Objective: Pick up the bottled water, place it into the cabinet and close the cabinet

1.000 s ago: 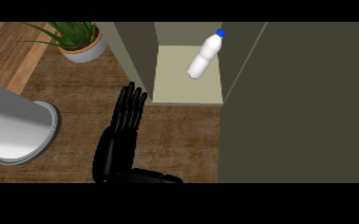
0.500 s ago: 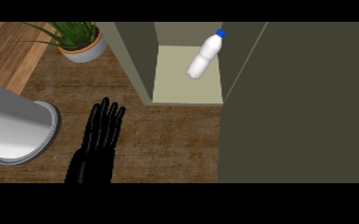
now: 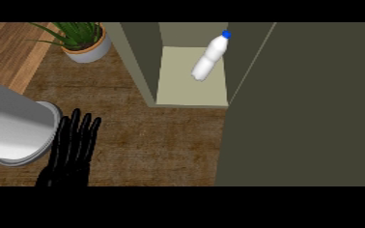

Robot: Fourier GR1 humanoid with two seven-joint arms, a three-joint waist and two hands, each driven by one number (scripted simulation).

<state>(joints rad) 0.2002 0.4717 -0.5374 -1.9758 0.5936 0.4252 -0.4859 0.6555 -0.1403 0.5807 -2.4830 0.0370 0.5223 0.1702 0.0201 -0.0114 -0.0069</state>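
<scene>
Dark wood grain covers the table [image 3: 164,140] across the middle and lower part of the head view, with a lighter wooden strip running along its far left edge. At the top centre stands the cabinet [image 3: 139,58], olive-green, its pale shelf floor exposed between a left wall and the open cabinet door [image 3: 299,106], which fills most of the right side as a broad dark panel. On that shelf floor, toward the right side and close to the door's edge, the bottled water [image 3: 208,60] rests inside the cabinet, tilted so its blue cap points up and to the right toward the back; nothing holds it. At the top left a potted plant [image 3: 84,41] sits on the table, green leaves spreading from a pale round pot, just left of the cabinet's wall. A grey rounded vessel [image 3: 21,135] shows at the left edge, cut off by the frame. Just beside it, at the lower left, the left robot hand [image 3: 71,149] comes up from the bottom edge, released, fingers straight and pointing toward the far side of the table, holding nothing and well apart from the bottle. The right robot hand does not show.
</scene>
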